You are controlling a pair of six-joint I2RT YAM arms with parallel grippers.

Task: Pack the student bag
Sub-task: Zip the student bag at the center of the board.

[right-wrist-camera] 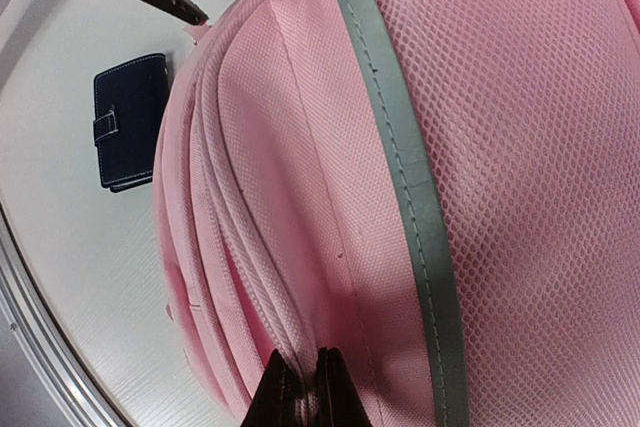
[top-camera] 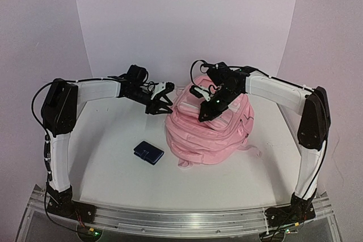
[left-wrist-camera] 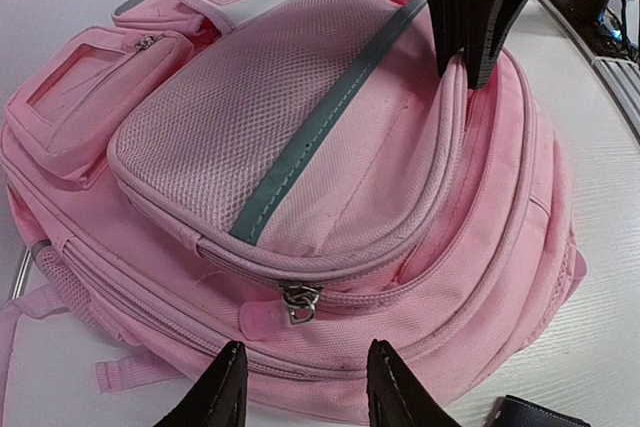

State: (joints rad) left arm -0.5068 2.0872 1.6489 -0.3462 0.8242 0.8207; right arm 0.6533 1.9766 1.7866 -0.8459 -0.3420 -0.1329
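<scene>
The student bag [top-camera: 212, 131] lies flat mid-table, a pink backpack with a grey stripe [left-wrist-camera: 320, 117] across its mesh front pocket. My right gripper [right-wrist-camera: 308, 399] is shut on a raised fold of the bag's zip edge [right-wrist-camera: 285, 332], near the top of the front pocket. In the left wrist view the right gripper [left-wrist-camera: 478, 42] comes down from above onto that fold. My left gripper [left-wrist-camera: 300, 387] is open at the bag's left side, just short of a metal zip slider [left-wrist-camera: 300, 304] with a pink tab [left-wrist-camera: 258, 320]. Nothing sits between its fingers [left-wrist-camera: 222, 392].
A navy wallet [top-camera: 148, 152] with a snap strap lies on the white table left of the bag, near the left gripper [top-camera: 161, 107]. The bag's straps [top-camera: 249, 150] trail toward the front right. An aluminium rail [top-camera: 181, 219] runs along the near edge.
</scene>
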